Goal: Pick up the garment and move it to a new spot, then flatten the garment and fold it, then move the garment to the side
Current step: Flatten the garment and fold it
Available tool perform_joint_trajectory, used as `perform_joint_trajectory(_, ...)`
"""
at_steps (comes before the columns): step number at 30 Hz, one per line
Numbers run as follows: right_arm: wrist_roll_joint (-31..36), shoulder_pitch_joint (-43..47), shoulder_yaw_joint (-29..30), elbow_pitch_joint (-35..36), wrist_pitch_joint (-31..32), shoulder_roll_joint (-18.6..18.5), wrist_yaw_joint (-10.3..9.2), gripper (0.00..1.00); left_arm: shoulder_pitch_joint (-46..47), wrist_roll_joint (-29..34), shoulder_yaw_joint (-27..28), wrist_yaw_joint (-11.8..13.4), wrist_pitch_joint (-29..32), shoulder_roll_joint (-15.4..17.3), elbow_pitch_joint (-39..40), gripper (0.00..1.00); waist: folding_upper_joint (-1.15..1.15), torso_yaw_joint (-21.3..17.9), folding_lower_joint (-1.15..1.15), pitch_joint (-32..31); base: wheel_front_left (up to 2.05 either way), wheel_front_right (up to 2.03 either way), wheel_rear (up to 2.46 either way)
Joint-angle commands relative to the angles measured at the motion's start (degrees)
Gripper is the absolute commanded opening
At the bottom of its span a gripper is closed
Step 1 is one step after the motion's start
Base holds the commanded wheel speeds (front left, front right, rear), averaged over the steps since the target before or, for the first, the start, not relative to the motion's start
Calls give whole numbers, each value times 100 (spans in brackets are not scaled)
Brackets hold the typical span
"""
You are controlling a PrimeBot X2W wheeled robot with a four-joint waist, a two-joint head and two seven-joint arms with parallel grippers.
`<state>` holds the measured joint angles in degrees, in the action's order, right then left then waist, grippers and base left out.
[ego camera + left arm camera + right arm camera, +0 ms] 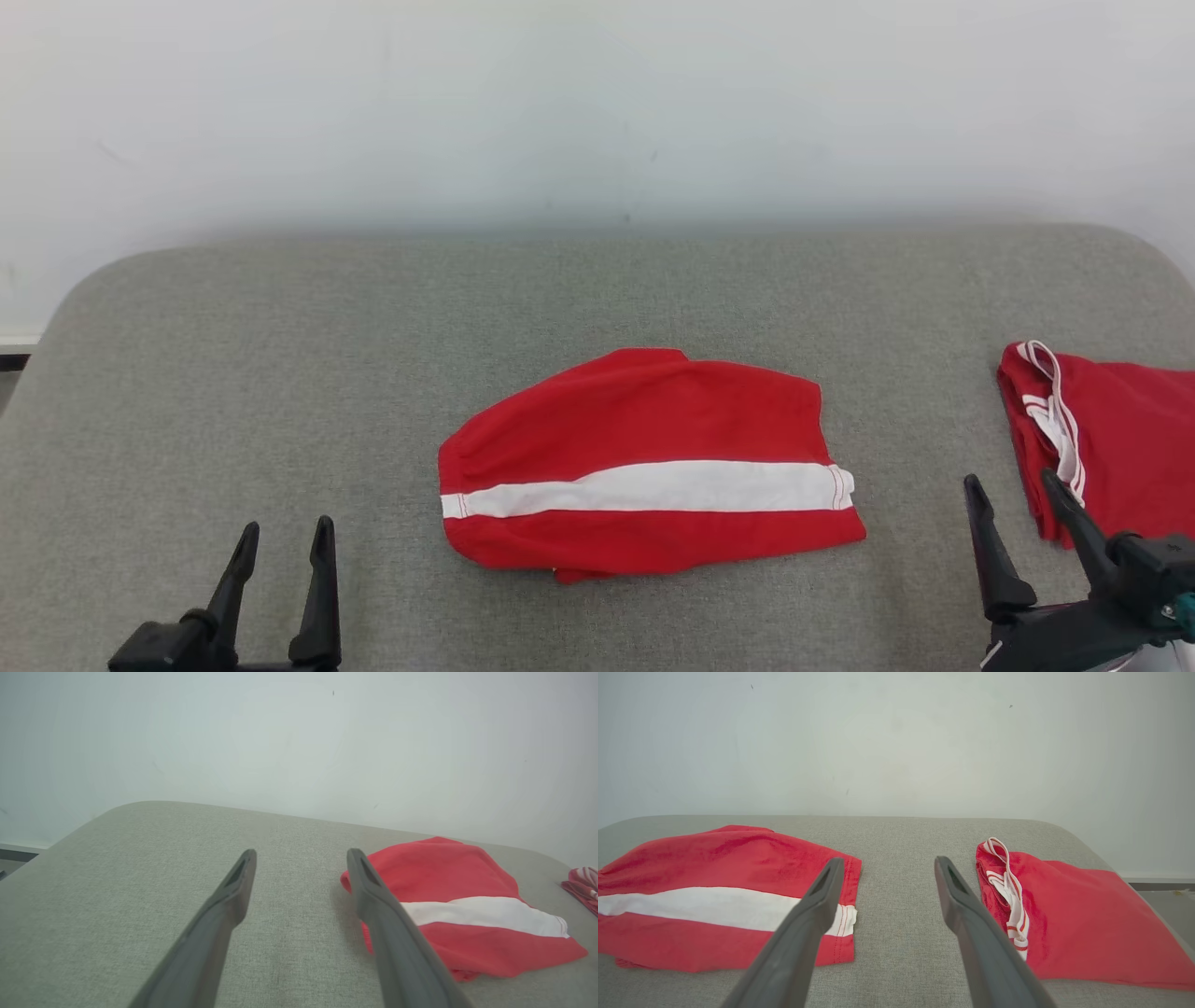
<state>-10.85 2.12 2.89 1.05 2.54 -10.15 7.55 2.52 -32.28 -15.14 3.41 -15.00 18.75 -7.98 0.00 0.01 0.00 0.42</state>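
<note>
Ok, nearest first. Our left gripper (287, 525) sits at the lower left of the head view. Its jaws are apart with nothing between them, over bare grey fabric. Our right gripper (1009, 478) sits at the lower right, jaws likewise apart and empty. One of its fingers overlaps the near edge of a second red garment (1120, 439) in that view, and we can't tell whether they touch. In the right wrist view its fingers frame the bare strip between the two garments.

Next out are the red shorts (644, 420), lying loosely bunched and uneven in the middle of the padded grey worktop (280, 355). A broad white stripe (653, 487) runs left to right across them. In the head view we see the shorts apart from both grippers.

The second red garment lies at the worktop's right edge, well apart from the shorts, with white trim (1055, 411) bunched along its left side.

Farthest out we see the worktop's rounded far edge, then a plain white wall (597, 112).
</note>
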Motion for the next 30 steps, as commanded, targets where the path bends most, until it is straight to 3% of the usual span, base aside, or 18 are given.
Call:
perform_joint_trajectory(1, 43, 82, 49, 40, 23, -5, -14, 100, -147, 132, 69, 13, -14, -53, 68, 100, 0, 92, 0, -93, 0, 0, 0)
perform_joint_trajectory(15, -25, 540, 183, 119, 37, 54, -14, 100, -880, 711, 534, -316, -19, -470, 50, 100, 0, 230, 0, -373, 0, 0, 0)
perform_joint_trajectory(30, -130, 553, 118, -106, -100, -27, -14, 100, -793, 815, 702, -467, -20, -523, -13, 100, 0, 139, 0, -420, 0, 0, 0)
